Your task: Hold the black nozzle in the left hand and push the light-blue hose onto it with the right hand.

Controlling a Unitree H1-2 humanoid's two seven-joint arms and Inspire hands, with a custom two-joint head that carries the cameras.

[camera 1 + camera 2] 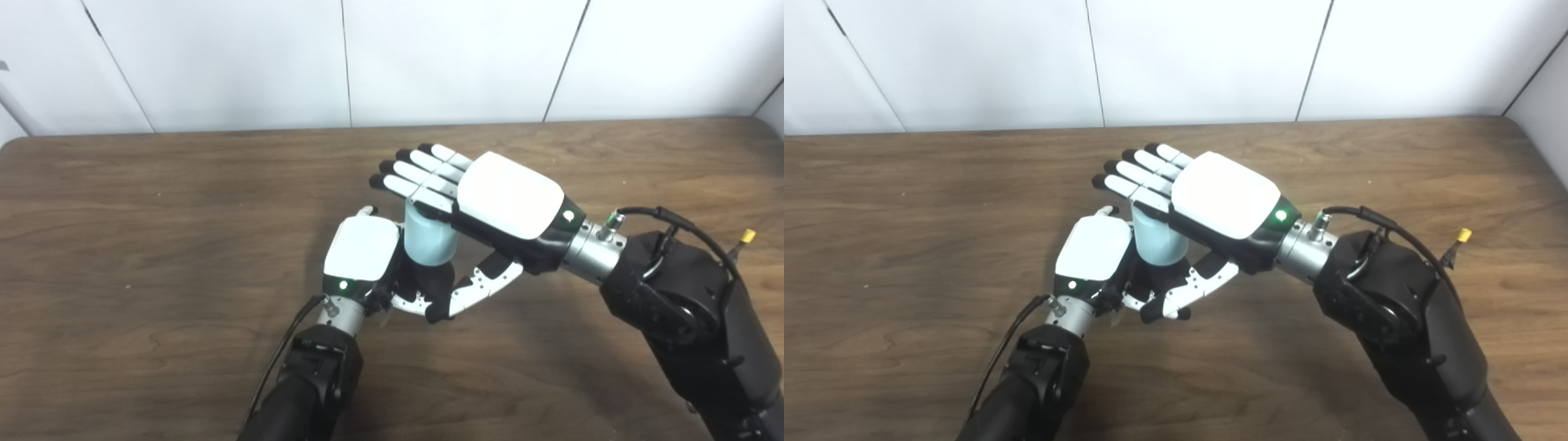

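- Light-blue hose (pixel 429 239): a short, smooth, matte cylinder at the centre of the frame, held above the table between the two hands. Its long axis stood close to upright, the upper end tilted slightly toward the top of the frame and tucked beneath the right hand's fingers.
- Black nozzle (pixel 436 283): only a dark, rounded mass showed directly below the hose's lower end, touching it; its shape and heading could not be told apart from the black palm parts around it.
- Left hand (pixel 362 251): glossy white back plate, green light at the wrist, just left of the hose. Its fingers curled around the dark part beneath the hose, the white thumb reaching across under it; the exact hold was hidden.
- Right hand (pixel 508 196): glossy white back plate, black-tipped white fingers (pixel 416 171) laid straight and pressed together over the hose's top, pointing to the upper left; thumb angled down toward the lower end.
- Table (pixel 153 257): brown wood grain, matte, filling the lower frame.
- Wall (pixel 429 55): plain white panels with thin dark seams, along the top.
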